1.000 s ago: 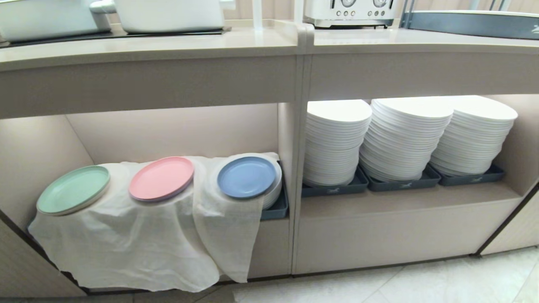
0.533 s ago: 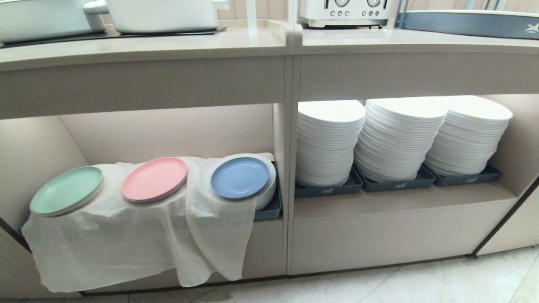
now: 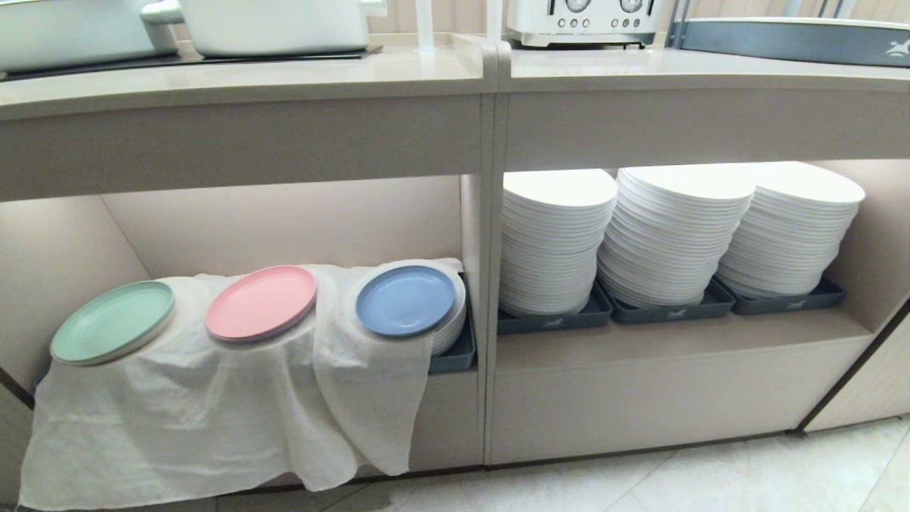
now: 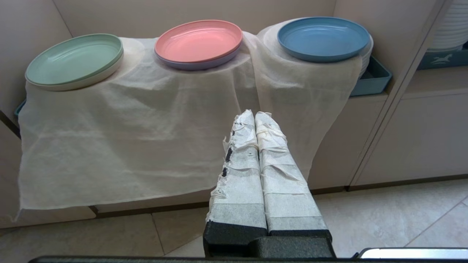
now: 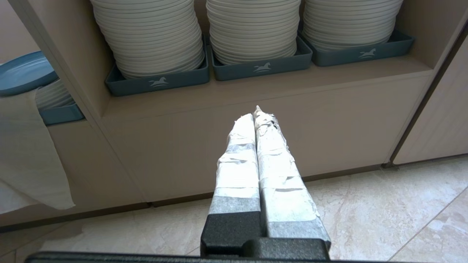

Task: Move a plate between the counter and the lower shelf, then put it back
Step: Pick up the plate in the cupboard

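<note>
Nearest, both end effectors hang low over the tiled floor (image 4: 402, 212), out in front of the cabinet. The left end effector (image 4: 255, 114) has its taped fingers (image 4: 241, 164) pressed together, holding nothing, and points toward the draped cloth (image 4: 139, 135). The right end effector (image 5: 256, 113) is likewise pressed together and empty, facing the cabinet front below the white plate stacks (image 5: 252, 29). Neither arm shows in the head view.

Beyond them is the lower shelf (image 3: 284, 220), a lit recess on the left. The cloth hangs over its front edge almost to the floor and covers raised mounds. Three plates sit on top of it in a row: a green plate (image 3: 112, 331) at the left, a pink plate (image 3: 261, 303) in the middle, and the blue plate (image 3: 405, 300) at the right. The blue plate rests on a cloth-covered stack of white plates in a dark tray (image 3: 455, 352), near the divider (image 3: 485, 284).

To the right of the divider, the neighbouring recess holds three tall white stacks, each in its own dark tray.

Farthest and above, the worktop (image 3: 284, 78) runs across both recesses. On it stand a white pot (image 3: 277, 25) on a black panel (image 3: 178, 60) at the left, and a white toaster (image 3: 579, 21) to the right.
</note>
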